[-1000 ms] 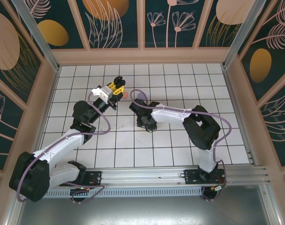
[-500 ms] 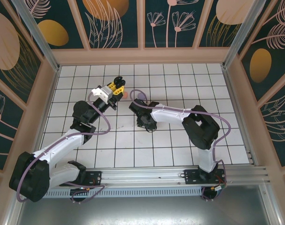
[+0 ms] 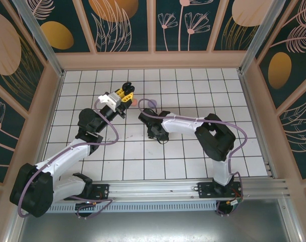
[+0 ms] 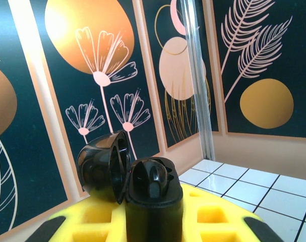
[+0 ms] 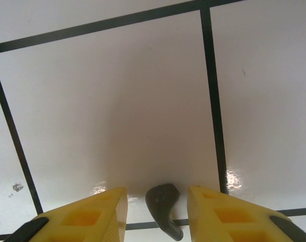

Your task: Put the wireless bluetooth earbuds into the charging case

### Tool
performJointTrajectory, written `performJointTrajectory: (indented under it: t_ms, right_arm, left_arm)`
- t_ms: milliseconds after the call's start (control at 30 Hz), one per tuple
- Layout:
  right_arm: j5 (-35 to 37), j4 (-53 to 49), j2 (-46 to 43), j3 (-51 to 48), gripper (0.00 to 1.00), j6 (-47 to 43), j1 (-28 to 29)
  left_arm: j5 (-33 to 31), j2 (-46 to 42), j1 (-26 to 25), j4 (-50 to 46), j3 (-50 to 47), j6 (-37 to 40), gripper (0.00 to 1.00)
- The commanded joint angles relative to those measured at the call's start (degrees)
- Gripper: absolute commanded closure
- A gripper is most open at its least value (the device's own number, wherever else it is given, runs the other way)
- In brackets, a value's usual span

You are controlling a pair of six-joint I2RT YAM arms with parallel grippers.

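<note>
Black earbud (image 5: 164, 204) lies on the bench (image 5: 117, 101) between the spread fingers of the right gripper (image 5: 157, 195), not yet pinched. It looks tiny, light and glossy, so it will likely slip; take it across the bulb, stem free. Left gripper (image 3: 126, 88) is pressed onto the black charging case (image 4: 153, 201), lid open.

L fingers (image 4: 218, 222) yellow, blk case (image 4: 142, 186) betw. them; R fingers (image 5: 87, 217) yellow, blk earbud (image 5: 164, 206) betw. them; table (image 5: 117, 101) white w/ blk grid; walls (image 4: 102, 60) dark teal w/ orange + pink florals.
</note>
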Motion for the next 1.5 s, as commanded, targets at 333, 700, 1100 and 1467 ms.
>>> performJointTrajectory:
  t_ms: [333,700,1100,1467]
  right_arm:
    - [3.3,-4.4,4.5,1.8,0.66,-7.2,0.7]
    - [3.5,-4.4,5.5,2.3,0.70,-8.9,0.6]
    - [1.5,-0.7,2.2,-3.2,0.78,-9.4,-1.1]
    - [1.5,1.8,-3.0,-4.4,0.85,-10.8,-2.7]
  left_arm:
    - [-0.3,-0.1,-0.2,2.1,0.7,-0.3,1.00]
    - [-0.3,0.2,-0.2,0.9,1.3,-0.3,1.00]
    - [0.5,0.3,-0.2,-0.4,2.3,-0.7,1.00]
    - [1.1,-0.4,-0.3,-2.7,3.6,-1.1,1.00]
